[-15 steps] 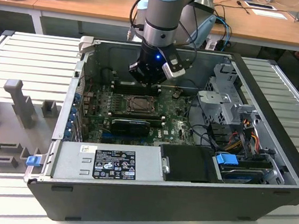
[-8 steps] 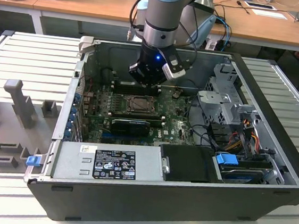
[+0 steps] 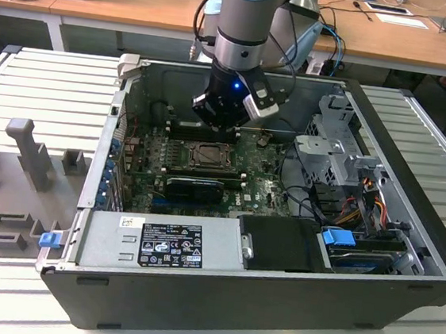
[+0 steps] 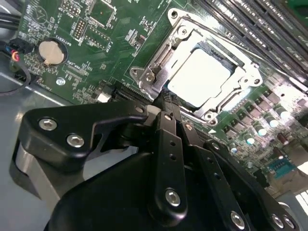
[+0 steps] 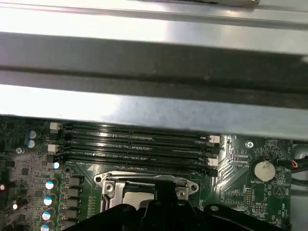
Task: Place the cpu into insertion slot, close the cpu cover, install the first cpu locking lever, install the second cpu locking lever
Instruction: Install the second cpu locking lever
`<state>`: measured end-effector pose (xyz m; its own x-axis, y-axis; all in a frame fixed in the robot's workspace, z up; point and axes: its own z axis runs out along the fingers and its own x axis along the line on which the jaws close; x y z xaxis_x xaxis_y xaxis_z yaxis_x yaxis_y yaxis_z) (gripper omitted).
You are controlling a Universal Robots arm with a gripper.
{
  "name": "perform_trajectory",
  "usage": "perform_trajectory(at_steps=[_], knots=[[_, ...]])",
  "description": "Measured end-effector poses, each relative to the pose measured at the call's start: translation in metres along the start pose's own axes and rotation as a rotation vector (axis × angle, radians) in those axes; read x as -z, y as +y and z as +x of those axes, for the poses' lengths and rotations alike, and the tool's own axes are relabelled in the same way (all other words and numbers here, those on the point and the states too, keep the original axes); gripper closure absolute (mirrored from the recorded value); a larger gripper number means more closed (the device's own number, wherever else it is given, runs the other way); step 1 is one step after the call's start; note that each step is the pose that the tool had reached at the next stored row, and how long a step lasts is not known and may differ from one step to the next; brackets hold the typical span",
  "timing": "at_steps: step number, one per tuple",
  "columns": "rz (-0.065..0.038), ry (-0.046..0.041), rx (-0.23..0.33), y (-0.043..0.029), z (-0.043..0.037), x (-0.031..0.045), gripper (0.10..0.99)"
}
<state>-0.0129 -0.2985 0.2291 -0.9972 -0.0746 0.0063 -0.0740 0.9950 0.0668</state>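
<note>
Silvery cpu (image 4: pixel 198 78) seated in the insertion slot (image 4: pixel 226 60).
Black tool (image 4: pixel 166 107), fingers pressed together and empty, hovers just beside the cpu cover (image 4: pixel 180 36), which lies closed.

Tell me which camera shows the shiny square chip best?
The second wrist view. There the chip lies flat in its socket with nearly its whole pale top in sight, framed by the silver cover. In the first wrist view the gripper hides all but a sliver of it. In the exterior view it is a tiny square below the gripper.
</note>
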Motion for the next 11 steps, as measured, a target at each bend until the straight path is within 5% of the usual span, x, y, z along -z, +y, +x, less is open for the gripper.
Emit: perform_trajectory(at_steps=[1,2,3,11], knots=[[0.000,0.0000,0.000,0.0002,0.0000,0.0034,0.980],[0.000,0.0000,0.000,0.0009,0.0001,0.0158,0.980],[0.000,-0.0002,0.000,-0.0008,0.0004,0.0178,0.980],[0.000,0.0000,0.000,-0.0366,0.0038,0.0202,0.980]])
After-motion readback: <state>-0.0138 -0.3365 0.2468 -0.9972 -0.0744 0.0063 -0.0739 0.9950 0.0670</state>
